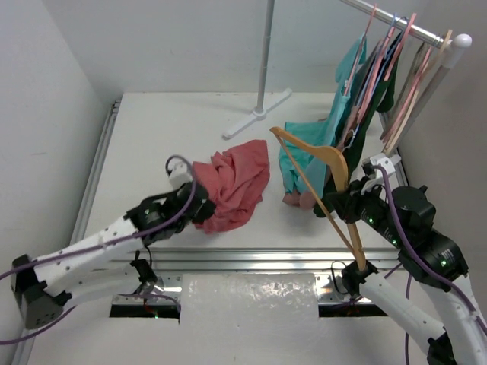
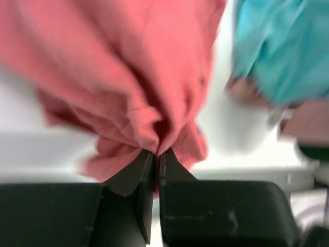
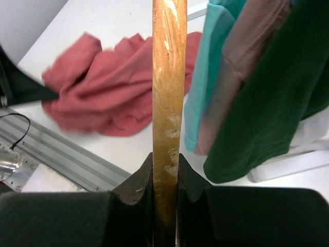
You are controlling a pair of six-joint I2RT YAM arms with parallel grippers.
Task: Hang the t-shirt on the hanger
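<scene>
Fabric of the coral t-shirt [image 1: 236,182], crumpled on the table [image 1: 167,129] left of the wooden hanger [image 3: 167,77], sits pinched in our closed left gripper [image 2: 156,154] while our right gripper [image 3: 165,164] clamps the hanger's bar, so we should lift gently, keeping the fold from slipping

A robotics lab: white enclosed table [image 1: 167,129] with aluminium rail [image 1: 251,257] and a small garment rack [image 1: 396,20].

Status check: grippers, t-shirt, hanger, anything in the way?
Left gripper shut on t-shirt edge. Right gripper shut on hanger. T-shirt crumpled on table, not on hanger yet. Teal shirt hangs close beside hanger.
</scene>
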